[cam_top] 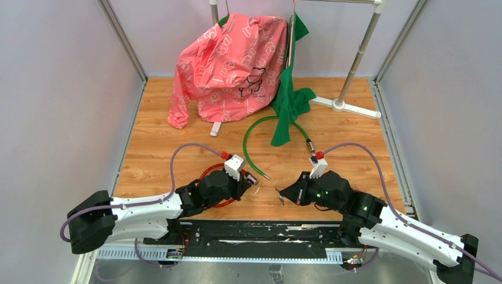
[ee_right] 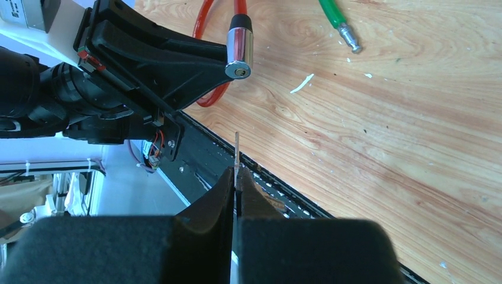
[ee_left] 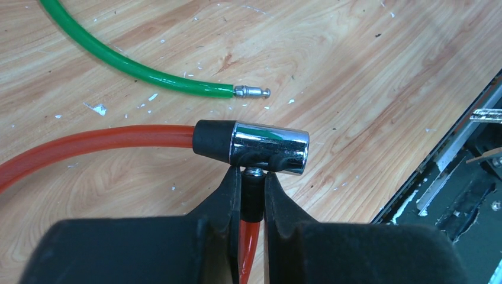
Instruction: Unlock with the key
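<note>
A red cable lock (ee_left: 89, 145) ends in a chrome barrel (ee_left: 269, 147) with a black collar. My left gripper (ee_left: 253, 177) is shut on the black neck of the cable end plugged into the barrel's side, holding the barrel just above the wooden table. In the right wrist view the barrel (ee_right: 240, 50) turns its keyhole (ee_right: 238, 71) toward the camera. My right gripper (ee_right: 237, 174) is shut on the key (ee_right: 237, 151). The key's thin blade sticks out past the fingertips, pointing at the keyhole with a gap between them. From above, the two grippers (cam_top: 245, 180) (cam_top: 284, 194) face each other near the table's front edge.
A green cable (cam_top: 254, 127) lies open behind the grippers, and its metal pin (ee_left: 251, 92) rests on the wood close to the barrel. A pink jacket (cam_top: 231, 65) and a green garment (cam_top: 289, 100) hang on a rack (cam_top: 340, 103) at the back. A black rail (cam_top: 254, 231) runs along the near edge.
</note>
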Robot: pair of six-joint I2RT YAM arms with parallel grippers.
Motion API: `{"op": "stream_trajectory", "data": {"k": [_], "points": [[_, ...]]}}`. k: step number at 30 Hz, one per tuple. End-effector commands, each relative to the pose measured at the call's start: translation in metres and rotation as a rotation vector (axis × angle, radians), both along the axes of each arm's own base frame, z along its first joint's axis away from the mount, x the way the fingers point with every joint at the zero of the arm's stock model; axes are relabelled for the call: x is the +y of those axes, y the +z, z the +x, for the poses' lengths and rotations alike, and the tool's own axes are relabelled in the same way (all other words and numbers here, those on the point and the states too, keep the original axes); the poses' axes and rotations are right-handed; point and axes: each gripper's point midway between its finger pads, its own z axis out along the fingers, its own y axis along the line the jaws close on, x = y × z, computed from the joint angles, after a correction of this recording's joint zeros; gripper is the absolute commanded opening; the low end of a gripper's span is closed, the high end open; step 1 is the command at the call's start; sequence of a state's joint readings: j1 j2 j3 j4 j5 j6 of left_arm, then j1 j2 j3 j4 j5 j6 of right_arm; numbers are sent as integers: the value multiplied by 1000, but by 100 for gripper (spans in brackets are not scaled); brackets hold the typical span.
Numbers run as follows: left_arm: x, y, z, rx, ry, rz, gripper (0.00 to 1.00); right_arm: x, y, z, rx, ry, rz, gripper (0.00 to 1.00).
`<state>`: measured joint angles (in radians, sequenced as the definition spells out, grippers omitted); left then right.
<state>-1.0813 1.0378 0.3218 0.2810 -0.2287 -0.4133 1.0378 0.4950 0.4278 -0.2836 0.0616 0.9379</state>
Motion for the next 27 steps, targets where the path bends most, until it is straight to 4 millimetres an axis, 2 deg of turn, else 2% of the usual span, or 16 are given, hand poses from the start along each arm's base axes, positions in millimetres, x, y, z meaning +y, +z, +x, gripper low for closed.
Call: {"op": "stream_trajectory", "data": {"k": [1, 14, 21, 23, 27], "points": [[-4, 21, 4, -17, 14, -121, 0, 9, 4, 4, 9, -7, 51, 0], [-4, 26, 2, -10, 10, -158, 0, 41, 3, 15, 97, -22, 105, 0], [-4, 26, 2, -10, 12, -169, 0, 44, -10, 21, 147, -70, 82, 0], [-4, 27, 2, -9, 17, -173, 0, 50, -5, 23, 140, -69, 114, 0], [-3, 27, 2, -13, 18, -180, 0, 55, -6, 27, 157, -82, 123, 0]]}}
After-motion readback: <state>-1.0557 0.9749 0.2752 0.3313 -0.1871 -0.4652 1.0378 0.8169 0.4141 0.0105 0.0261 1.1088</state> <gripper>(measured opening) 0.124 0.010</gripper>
